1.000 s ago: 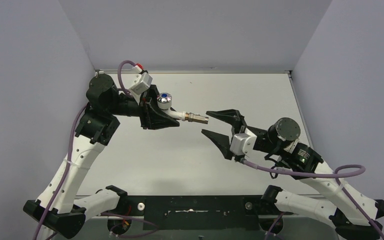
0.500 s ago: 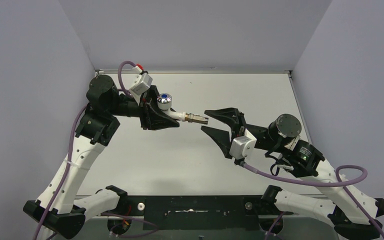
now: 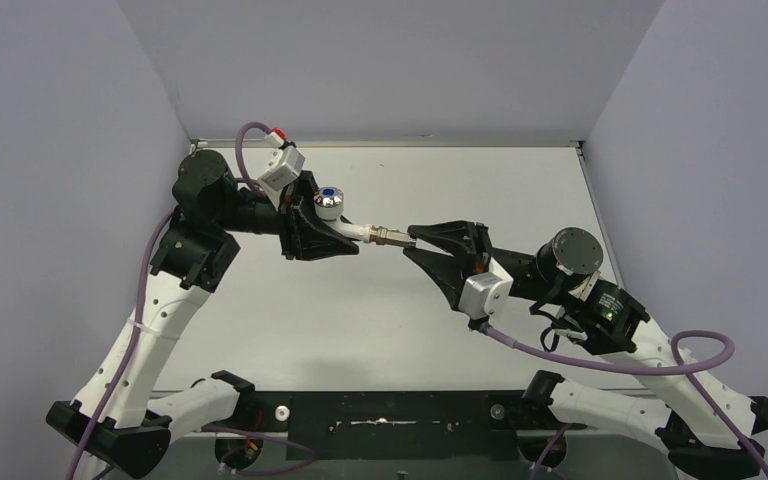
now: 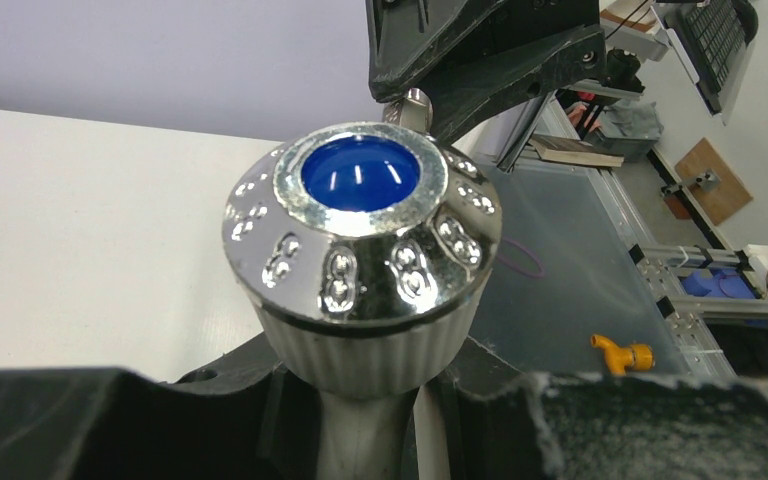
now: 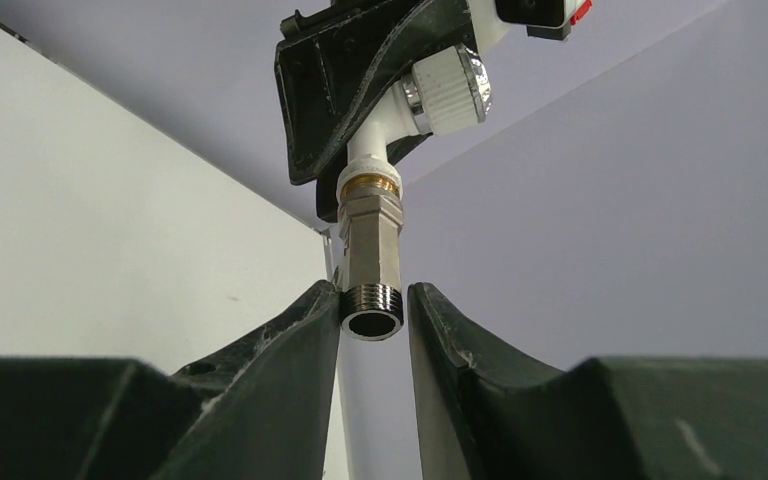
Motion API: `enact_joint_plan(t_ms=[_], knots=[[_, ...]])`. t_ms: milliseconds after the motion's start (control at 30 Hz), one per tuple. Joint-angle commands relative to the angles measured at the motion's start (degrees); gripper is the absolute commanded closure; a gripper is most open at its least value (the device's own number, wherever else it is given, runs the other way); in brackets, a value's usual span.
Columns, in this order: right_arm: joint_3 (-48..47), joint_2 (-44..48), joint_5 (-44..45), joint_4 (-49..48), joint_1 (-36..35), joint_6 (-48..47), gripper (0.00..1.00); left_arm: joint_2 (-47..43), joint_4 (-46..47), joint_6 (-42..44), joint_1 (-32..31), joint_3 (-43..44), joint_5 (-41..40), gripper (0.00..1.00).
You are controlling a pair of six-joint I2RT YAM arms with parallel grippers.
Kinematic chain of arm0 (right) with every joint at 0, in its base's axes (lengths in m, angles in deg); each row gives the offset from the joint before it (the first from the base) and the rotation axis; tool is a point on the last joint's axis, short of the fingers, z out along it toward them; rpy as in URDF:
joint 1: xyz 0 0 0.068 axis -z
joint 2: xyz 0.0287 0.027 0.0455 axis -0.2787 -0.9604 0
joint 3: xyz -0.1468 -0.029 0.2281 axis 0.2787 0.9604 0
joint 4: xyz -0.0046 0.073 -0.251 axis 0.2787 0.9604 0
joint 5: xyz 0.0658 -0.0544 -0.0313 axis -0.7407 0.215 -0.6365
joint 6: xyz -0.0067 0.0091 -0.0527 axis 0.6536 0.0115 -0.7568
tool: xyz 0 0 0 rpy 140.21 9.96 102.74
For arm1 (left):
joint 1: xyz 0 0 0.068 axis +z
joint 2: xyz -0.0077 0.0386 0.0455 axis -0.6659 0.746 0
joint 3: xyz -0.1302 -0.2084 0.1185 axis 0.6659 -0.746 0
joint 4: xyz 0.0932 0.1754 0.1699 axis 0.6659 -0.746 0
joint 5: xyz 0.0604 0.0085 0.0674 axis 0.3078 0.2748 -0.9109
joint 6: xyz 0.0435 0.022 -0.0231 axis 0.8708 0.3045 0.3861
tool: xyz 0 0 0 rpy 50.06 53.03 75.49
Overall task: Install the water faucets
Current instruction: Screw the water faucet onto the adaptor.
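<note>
The white tap body with its chrome, blue-dotted knob hangs above the table, my left gripper shut on its white neck. The grey-brass threaded fitting sticks out of the tap toward the right arm. My right gripper straddles the fitting's threaded end. Its left finger touches the threads, and a thin gap shows at the right finger.
The white table is walled in by grey panels at the back and on both sides. Purple cables loop off both arms. Beyond the table edge, the left wrist view shows a small yellow part on a bench.
My right gripper has stayed at the fitting, and its jaws have narrowed from wide apart to almost closed round the threaded end. The left arm and the tap have held still.
</note>
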Motion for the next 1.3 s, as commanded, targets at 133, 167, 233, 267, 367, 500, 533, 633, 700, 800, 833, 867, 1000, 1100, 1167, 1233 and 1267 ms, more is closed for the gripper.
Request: enact_joint_plan(t_ms=[133, 167, 233, 267, 367, 500, 533, 633, 700, 800, 833, 867, 1000, 1100, 1167, 1233, 1267], knots=[[-0.6, 0.8, 2.1, -5.8, -0.2, 3.1, 0.78, -1.2, 3.6, -0.2, -0.1, 0.9, 0.4, 1.0], [-0.4, 0.8, 2.4, -6.4, -0.3, 3.9, 0.81, -1.2, 3.6, -0.2, -0.1, 0.9, 0.4, 1.0], [-0.1, 0.9, 4.0, -7.8, -0.2, 6.7, 0.87, -1.1, 3.6, -0.2, -0.1, 1.0, 0.4, 1.0], [-0.1, 0.9, 4.9, -8.6, -0.2, 8.8, 0.9, -1.1, 3.6, -0.1, -0.1, 1.1, 0.4, 1.0], [0.6, 0.9, 6.0, -11.2, -0.3, 16.8, 0.96, -1.0, 3.4, 0.0, -0.1, 1.2, 0.5, 1.0], [1.9, 0.9, 7.9, -15.4, -0.2, 29.2, 1.0, -0.5, 3.6, 0.0, -0.1, 1.4, 0.9, 1.0], [2.0, 0.8, 8.4, -15.8, -0.2, 32.1, 1.0, -0.5, 3.7, 0.0, -0.1, 1.4, 1.1, 1.0], [1.8, 0.3, 10.3, -16.2, -0.2, 41.0, 1.0, -0.5, 4.0, 0.2, -0.1, 1.4, 1.4, 1.0], [1.7, -0.1, 11.8, -16.2, -0.2, 46.5, 1.0, -0.6, 4.5, 0.1, -0.1, 1.1, 1.6, 1.0], [1.9, -0.3, 14.0, -15.8, -0.2, 54.6, 1.0, -0.8, 6.0, -0.7, -0.1, 0.5, 2.1, 1.0], [2.2, -0.2, 14.8, -16.0, -0.2, 57.3, 1.0, -1.0, 6.2, -0.7, -0.1, 0.3, 2.1, 1.0], [2.5, -0.1, 15.7, -16.3, -0.2, 59.9, 1.0, -1.1, 6.4, -0.8, -0.1, 0.1, 2.1, 1.0], [4.0, -0.1, 17.4, -17.2, -0.1, 67.9, 1.0, -0.9, 7.0, -1.0, -0.1, 0.2, 2.6, 1.0], [4.7, -0.2, 18.7, -17.2, -0.1, 73.3, 1.0, -0.7, 7.3, -1.1, -0.1, 0.3, 2.8, 1.0], [5.0, -0.4, 19.3, -17.2, -0.2, 76.7, 1.0, -0.7, 7.5, -1.1, -0.1, 0.4, 2.8, 1.0], [5.2, -0.7, 19.8, -17.1, -0.2, 79.7, 1.0, -0.7, 7.8, -1.1, -0.1, 0.4, 2.8, 1.0], [5.3, -0.8, 20.0, -16.9, -0.1, 81.1, 1.0, -0.5, 7.9, -1.0, -0.1, 0.4, 2.8, 1.0]])
